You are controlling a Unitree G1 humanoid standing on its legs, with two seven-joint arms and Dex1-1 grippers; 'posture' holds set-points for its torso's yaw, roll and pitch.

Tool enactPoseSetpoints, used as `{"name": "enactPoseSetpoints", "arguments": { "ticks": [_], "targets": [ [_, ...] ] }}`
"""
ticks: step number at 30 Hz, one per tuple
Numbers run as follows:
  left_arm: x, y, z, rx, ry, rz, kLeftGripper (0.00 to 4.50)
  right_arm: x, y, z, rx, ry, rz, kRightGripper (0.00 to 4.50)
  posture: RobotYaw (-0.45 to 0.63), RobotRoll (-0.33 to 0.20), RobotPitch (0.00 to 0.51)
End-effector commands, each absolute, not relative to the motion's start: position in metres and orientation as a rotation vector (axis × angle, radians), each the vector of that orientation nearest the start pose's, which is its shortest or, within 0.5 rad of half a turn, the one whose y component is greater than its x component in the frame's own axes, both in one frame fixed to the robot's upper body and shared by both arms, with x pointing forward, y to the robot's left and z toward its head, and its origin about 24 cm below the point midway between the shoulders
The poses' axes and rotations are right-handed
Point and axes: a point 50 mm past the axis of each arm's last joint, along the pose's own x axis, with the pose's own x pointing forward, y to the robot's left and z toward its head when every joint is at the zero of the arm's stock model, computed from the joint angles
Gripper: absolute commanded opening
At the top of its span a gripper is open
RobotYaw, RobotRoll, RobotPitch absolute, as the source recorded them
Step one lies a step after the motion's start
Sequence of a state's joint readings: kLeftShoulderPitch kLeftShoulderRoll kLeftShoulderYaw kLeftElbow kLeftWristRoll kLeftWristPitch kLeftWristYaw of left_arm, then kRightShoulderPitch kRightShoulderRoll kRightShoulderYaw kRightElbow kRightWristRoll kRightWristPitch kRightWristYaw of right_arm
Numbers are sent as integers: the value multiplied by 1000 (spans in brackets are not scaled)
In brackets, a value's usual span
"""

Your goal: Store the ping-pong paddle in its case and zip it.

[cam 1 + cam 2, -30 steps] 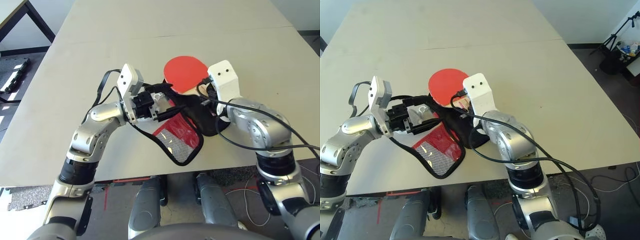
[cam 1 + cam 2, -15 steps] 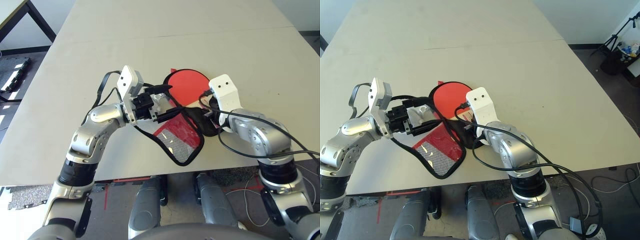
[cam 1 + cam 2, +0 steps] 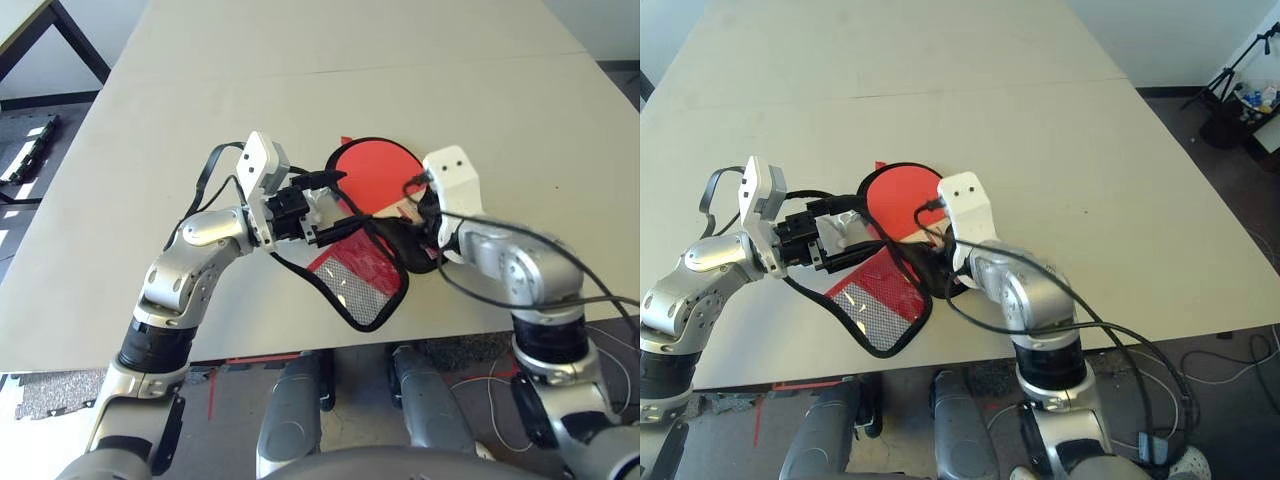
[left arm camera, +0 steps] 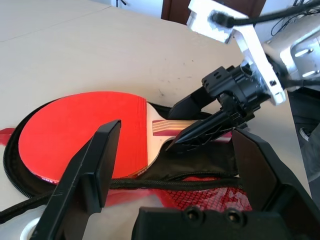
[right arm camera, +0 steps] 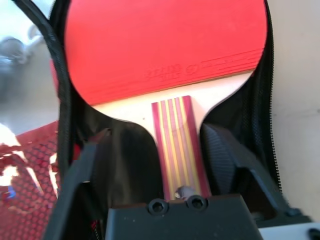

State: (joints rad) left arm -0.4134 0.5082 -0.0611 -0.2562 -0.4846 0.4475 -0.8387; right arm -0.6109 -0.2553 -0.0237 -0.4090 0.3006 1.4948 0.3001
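On the pale table [image 3: 500,180], near its edge and in front of the robot, the case [image 4: 200,162] lies opened out, black lining up. The paddle [image 4: 90,132] rests in it, red face upward, wooden handle [image 5: 175,145] toward the robot, the lining's dark rim showing around the round blade. The flap [image 3: 355,280], red with grey mesh and black edging, lies folded out beside it, toward the robot and the left. Right gripper [image 5: 155,150]: fingers spread wide, one to either side of the striped handle, with a gap to the handle on at least one side; no grip on it seen. Left gripper [image 4: 177,145]: fingers wide apart, nothing held between them, stationed over the flap side of the case, left of the paddle. Zipper teeth [image 5: 273,120] run along the case's outer edge, unclosed beside the handle.
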Motion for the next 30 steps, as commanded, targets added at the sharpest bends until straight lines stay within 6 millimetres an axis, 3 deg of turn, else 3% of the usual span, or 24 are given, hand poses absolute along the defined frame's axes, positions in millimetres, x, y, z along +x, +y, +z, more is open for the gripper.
{"name": "enactPoseSetpoints", "arguments": {
  "ticks": [1,6,14,20,24,30],
  "targets": [
    [275,136,175,183,-97,-1119,4500,286,-143,175,-39,528,568,4449,-5,0,244],
    [276,138,186,172,-135,-1112,4500,283,-168,183,-69,536,600,4449,-6,0,240],
    [275,146,201,204,-170,-1088,4500,272,-172,181,-119,456,775,4449,16,0,232],
    [265,169,233,305,-181,-1059,4500,268,-198,182,-288,402,981,4449,41,0,230],
    [254,188,253,374,-160,-1031,4500,267,-211,185,-296,362,1148,4449,65,0,230],
    [235,222,252,441,-24,-972,4500,269,-220,188,-332,331,1232,4449,103,0,236]
  ]
}}
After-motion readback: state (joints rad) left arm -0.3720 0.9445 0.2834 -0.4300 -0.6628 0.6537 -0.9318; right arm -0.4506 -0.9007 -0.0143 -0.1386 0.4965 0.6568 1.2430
